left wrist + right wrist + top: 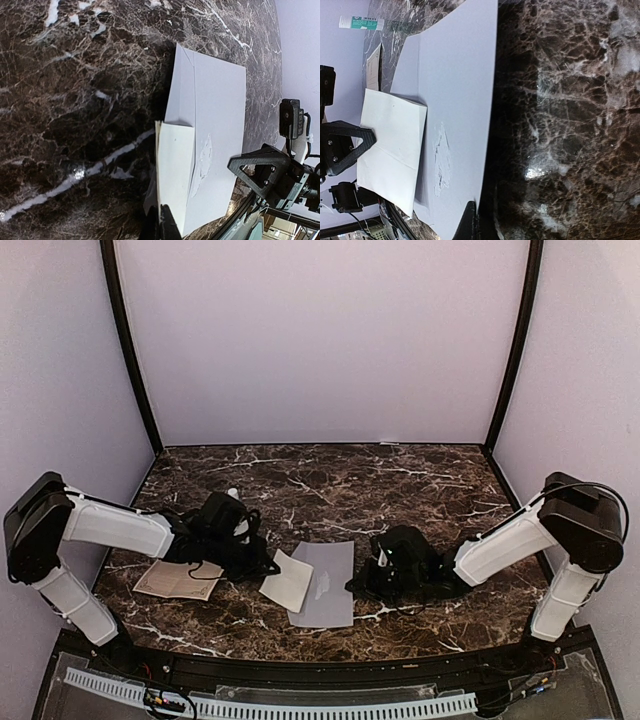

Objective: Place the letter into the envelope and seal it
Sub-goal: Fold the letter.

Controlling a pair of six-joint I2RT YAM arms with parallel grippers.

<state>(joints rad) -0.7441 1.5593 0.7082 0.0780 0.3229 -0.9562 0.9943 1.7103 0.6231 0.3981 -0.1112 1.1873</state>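
Note:
The pale grey-lavender envelope (330,585) lies flat near the table's front, and also shows in the left wrist view (220,110) and the right wrist view (460,85). The cream folded letter (288,581) lies at its left edge and overlaps it (175,170) (390,145). I cannot tell how far it is inside. My left gripper (266,568) (162,225) is shut on the letter's outer edge. My right gripper (353,586) (476,222) is shut on the envelope's right edge. A rough, scuffed patch (441,160) marks the envelope's face.
A tan ornate-bordered sheet (178,580) lies on the table under the left arm. A white glue stick with a green label (361,22) lies on the marble behind the left wrist. The table's black front edge (320,665) is close below the envelope.

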